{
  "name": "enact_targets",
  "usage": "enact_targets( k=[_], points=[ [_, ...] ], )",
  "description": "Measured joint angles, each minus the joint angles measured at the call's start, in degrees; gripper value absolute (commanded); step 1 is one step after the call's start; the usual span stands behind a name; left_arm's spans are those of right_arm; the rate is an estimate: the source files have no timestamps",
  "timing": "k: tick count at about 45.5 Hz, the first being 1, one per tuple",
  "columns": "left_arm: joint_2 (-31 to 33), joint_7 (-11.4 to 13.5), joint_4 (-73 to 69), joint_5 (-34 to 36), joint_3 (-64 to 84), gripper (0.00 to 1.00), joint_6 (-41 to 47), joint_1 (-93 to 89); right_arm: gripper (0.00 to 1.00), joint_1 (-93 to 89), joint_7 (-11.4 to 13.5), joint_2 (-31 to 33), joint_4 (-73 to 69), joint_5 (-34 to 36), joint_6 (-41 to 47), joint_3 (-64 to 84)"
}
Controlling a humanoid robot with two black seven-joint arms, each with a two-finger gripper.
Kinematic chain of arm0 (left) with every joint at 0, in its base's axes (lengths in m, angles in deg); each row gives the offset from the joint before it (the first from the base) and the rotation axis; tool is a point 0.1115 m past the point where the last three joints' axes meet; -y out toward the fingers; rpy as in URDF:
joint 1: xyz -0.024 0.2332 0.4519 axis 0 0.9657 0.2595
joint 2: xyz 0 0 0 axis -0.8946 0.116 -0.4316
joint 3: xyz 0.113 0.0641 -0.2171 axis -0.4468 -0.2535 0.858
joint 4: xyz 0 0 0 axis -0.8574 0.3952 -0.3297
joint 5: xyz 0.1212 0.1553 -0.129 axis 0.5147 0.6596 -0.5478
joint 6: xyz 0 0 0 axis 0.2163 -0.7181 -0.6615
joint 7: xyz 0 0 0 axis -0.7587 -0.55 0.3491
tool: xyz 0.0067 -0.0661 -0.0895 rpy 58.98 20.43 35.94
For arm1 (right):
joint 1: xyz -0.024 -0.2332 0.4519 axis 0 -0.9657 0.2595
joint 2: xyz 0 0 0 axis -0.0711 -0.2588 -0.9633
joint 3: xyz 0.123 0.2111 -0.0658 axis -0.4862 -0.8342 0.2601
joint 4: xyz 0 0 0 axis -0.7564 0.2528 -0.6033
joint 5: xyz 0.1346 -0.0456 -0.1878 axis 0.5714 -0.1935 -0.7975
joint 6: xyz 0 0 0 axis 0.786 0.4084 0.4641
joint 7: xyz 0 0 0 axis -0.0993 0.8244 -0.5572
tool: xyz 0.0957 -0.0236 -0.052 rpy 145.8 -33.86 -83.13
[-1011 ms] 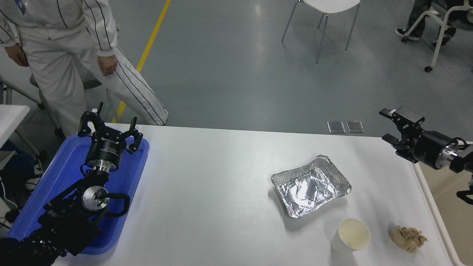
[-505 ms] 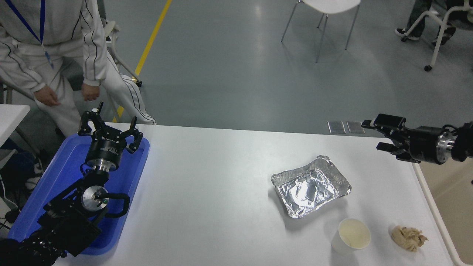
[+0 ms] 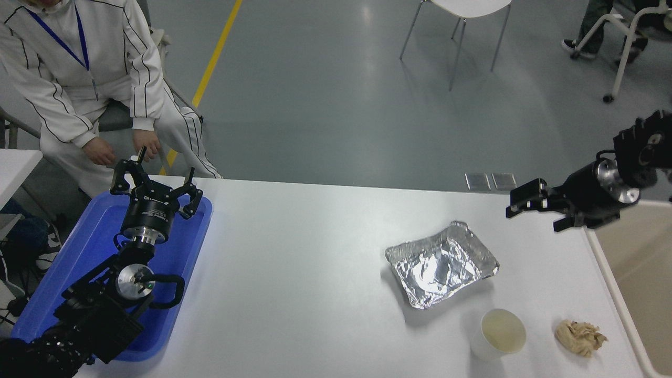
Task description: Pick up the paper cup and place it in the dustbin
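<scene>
A: What takes the most place here?

B: The white table (image 3: 294, 273). Its near edge is cut off by the bottom of the picture. At the right border stands the dustbin (image 3: 638, 283), beige with a pale rim. Only its left part shows; the rest runs out of the picture.

A: And at the left side?

B: A blue tray (image 3: 181, 247) lies on the left end of the table. The left arm is over it and hides much of its floor. The left gripper (image 3: 156, 185) has its fingers spread wide and holds nothing. Behind it a person (image 3: 79, 79) in white clothes sits at the far left corner, the head cut off at the top.

A: Where is the right gripper (image 3: 541, 207)?

B: It hangs in the air above the far right corner of the table, pointing almost straight down. Its two fingers stand apart and there is nothing between them.

A: And the cup?

B: The paper cup (image 3: 499, 334) stands upright near the front right part of the table, open side up, well apart from the right gripper. The crumpled foil tray (image 3: 442, 263) lies behind the cup, off to its left. A tan paper wad (image 3: 579, 338) lies at the cup's right, near the dustbin, not touching the cup.
</scene>
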State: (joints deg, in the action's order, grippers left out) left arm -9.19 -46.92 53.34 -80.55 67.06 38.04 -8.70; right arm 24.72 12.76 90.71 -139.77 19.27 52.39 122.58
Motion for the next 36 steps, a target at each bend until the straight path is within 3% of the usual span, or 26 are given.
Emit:
enact_targets(
  k=[12, 36],
  points=[
    [0.00, 0.00, 0.00, -0.01, 0.00, 1.00, 0.02, 0.00, 1.00, 8.73, 1.56, -2.40, -4.41, -2.14, 4.14, 4.36],
    [0.00, 0.00, 0.00, -0.01, 0.00, 1.00, 0.03, 0.00, 1.00, 15.24, 2.14, -5.17, -8.14, -3.04, 5.67, 8.62]
  ],
)
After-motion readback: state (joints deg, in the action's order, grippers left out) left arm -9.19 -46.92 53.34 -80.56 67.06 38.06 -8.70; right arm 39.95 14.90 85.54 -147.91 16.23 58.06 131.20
